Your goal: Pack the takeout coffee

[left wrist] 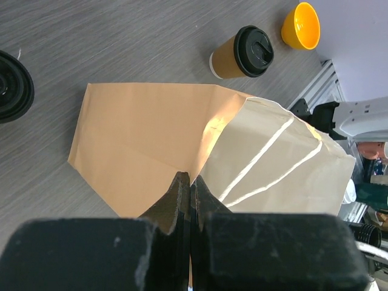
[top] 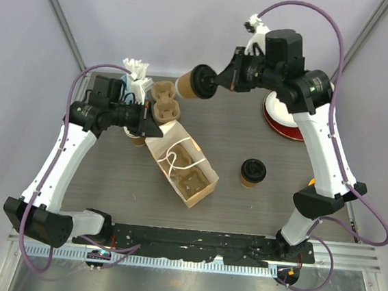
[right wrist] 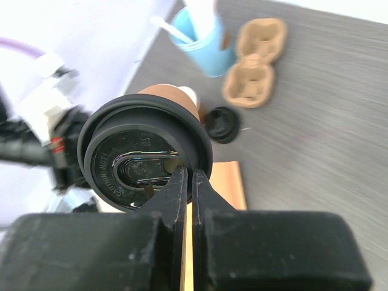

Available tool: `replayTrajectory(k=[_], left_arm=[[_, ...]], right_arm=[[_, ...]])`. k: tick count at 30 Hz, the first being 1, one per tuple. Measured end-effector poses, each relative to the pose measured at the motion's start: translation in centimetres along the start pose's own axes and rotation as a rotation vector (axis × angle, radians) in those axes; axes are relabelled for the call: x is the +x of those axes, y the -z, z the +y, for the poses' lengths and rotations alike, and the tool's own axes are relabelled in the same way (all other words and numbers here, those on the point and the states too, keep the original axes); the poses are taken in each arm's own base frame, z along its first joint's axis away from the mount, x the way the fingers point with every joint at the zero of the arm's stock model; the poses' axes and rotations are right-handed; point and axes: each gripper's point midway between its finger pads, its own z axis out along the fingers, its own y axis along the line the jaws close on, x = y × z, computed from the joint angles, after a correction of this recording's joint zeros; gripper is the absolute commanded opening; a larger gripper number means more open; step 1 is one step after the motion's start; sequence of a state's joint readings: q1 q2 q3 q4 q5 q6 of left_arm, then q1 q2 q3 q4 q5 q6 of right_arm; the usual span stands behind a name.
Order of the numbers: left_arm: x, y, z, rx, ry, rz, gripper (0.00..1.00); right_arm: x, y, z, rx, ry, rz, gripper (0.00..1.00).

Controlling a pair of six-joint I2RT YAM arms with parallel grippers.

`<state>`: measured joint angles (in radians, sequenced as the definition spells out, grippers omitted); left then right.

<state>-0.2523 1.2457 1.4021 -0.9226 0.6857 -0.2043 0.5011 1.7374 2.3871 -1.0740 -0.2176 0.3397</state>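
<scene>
My right gripper is shut on the black lid rim of one takeout coffee cup and holds it on its side in the air, above the far end of the table. Its lid fills the right wrist view, with the jaws pinching the rim. The second coffee cup stands upright on the table right of the bag; the left wrist view shows it too. My left gripper is shut on the top edge of the open brown paper bag, as the left wrist view shows.
A cardboard cup carrier sits inside the bag; another lies behind it. A light-blue cup of straws, a black-lidded cup under my left arm, red-and-white plates and a yellow mug also stand here.
</scene>
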Motion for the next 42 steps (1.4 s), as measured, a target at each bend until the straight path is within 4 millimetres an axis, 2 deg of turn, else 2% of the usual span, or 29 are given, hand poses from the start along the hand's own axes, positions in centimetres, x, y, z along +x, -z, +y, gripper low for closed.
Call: replayTrajectory(k=[1,3,5,7,11,16,23,29,33,38,42], left_arm=[[0.0,-0.1,0.1,-0.004,0.005,0.002,0.0],[0.0,-0.4,0.2,-0.009,0.016,0.005,0.0],[0.0,-0.5,0.3,-0.011,0.027,0.01,0.0],[0.0,-0.6,0.4,-0.018,0.031,0.01,0.0],[0.0,-0.6,0.6,-0.031,0.032,0.008,0.0],[-0.1,-0.6,0.8,-0.041,0.03,0.007,0.0],[0.0,-0.7,1.1,-0.052,0.029,0.009,0.0],[0.0,-1.0,1.2,-0.054,0.028,0.019,0.0],[-0.1,-1.1,1.3,-0.057,0.026,0.017,0.0],[-0.2,-1.1,1.6,-0.068,0.015,0.012,0.0],[-0.1,-1.2,2.1,-0.086,0.008,0.019,0.0]], right_arm=[[0.7,0.0,2.2,-0.055,0.011,0.014,0.01],[1.9,-0.2,5.2,-0.139,0.02,0.046,0.01],[3.6,-0.5,7.0,-0.193,0.026,0.099,0.01],[5.4,-0.8,7.8,-0.221,0.032,0.157,0.01],[8.2,-1.4,7.4,-0.232,0.042,0.259,0.01],[10.1,-0.9,7.2,-0.246,0.051,0.338,0.01],[12.4,-0.4,7.9,-0.217,0.113,0.436,0.01],[14.6,-2.5,8.8,-0.127,0.197,0.472,0.01],[16.3,-4.2,8.5,-0.043,0.26,0.499,0.01],[18.4,-6.2,7.2,0.062,0.359,0.54,0.01],[18.7,-7.0,5.9,0.14,0.407,0.541,0.01]])
